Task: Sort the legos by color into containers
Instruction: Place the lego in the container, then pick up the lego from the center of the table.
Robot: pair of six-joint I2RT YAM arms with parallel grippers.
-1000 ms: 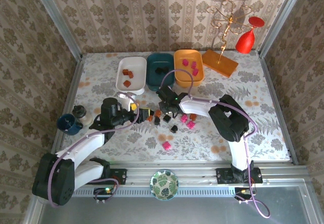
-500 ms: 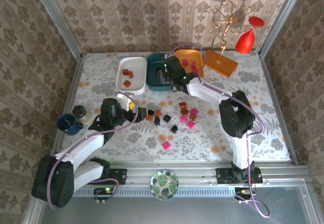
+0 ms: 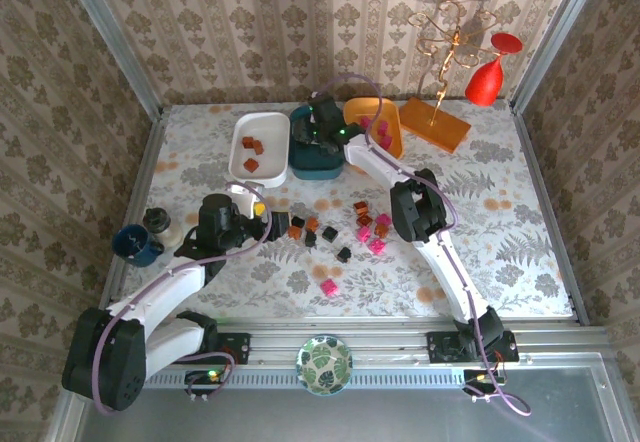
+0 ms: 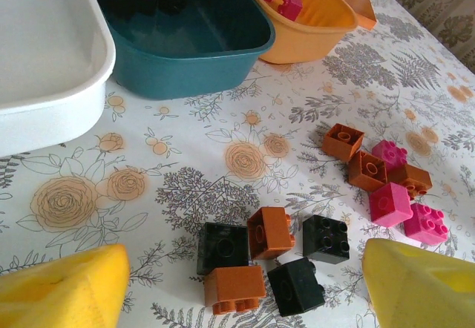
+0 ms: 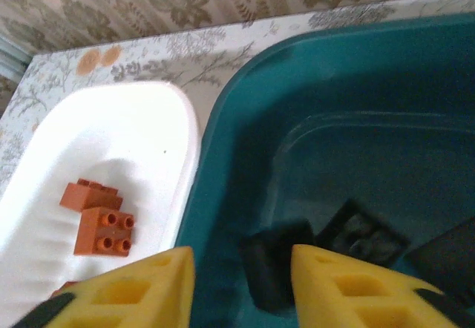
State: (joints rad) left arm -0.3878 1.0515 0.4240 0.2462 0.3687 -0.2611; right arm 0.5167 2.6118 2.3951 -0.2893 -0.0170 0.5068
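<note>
Three containers stand at the back: a white tub with brown legos, a teal tub with black ones, and an orange tub with pink ones. My right gripper hangs over the teal tub, jaws apart. A blurred black lego sits loose between them, above the tub floor. My left gripper is open low over a cluster of black legos and brown legos. More pink legos and brown ones lie to the right.
A blue mug and a small jar stand left of my left arm. An orange board with a gold wire stand and a red glass are at the back right. A round patterned dish sits on the front rail.
My right arm has swung from the loose legos on the table back to the teal tub, and its jaws have parted, letting go of a black lego. The left arm has not moved.
</note>
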